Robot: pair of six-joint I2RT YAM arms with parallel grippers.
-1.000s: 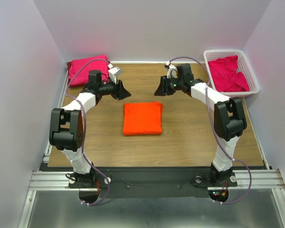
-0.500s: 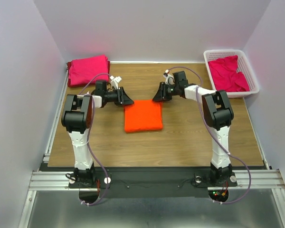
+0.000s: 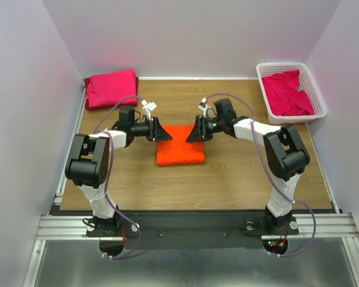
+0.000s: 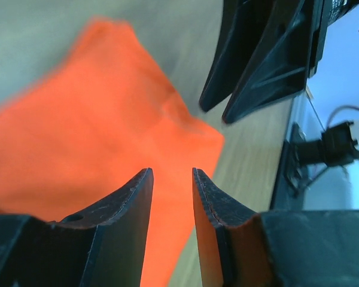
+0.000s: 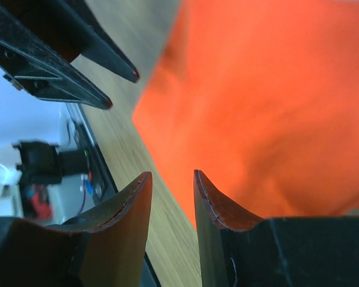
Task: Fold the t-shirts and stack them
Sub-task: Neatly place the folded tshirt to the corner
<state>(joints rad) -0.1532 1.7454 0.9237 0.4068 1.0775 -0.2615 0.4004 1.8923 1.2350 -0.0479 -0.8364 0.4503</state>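
Note:
A folded bright orange t-shirt [image 3: 180,148] lies flat at the middle of the table. It fills much of the left wrist view [image 4: 90,125] and the right wrist view [image 5: 275,101]. My left gripper [image 3: 163,133] is open and empty just above the shirt's far left corner. My right gripper [image 3: 191,134] is open and empty just above the shirt's far right corner. The two grippers face each other. A folded magenta-pink t-shirt [image 3: 110,88] lies at the far left corner. Crumpled magenta-pink t-shirts [image 3: 289,92] lie in the basket.
A white plastic lattice basket [image 3: 319,100] stands at the far right of the wooden table [image 3: 239,173]. Grey walls close in the far, left and right sides. Each wrist view shows the other gripper's black fingers [image 4: 251,66] [image 5: 66,54].
Both grippers have moved toward me and inward from the far part of the table. They now hang over the orange shirt's far corners.

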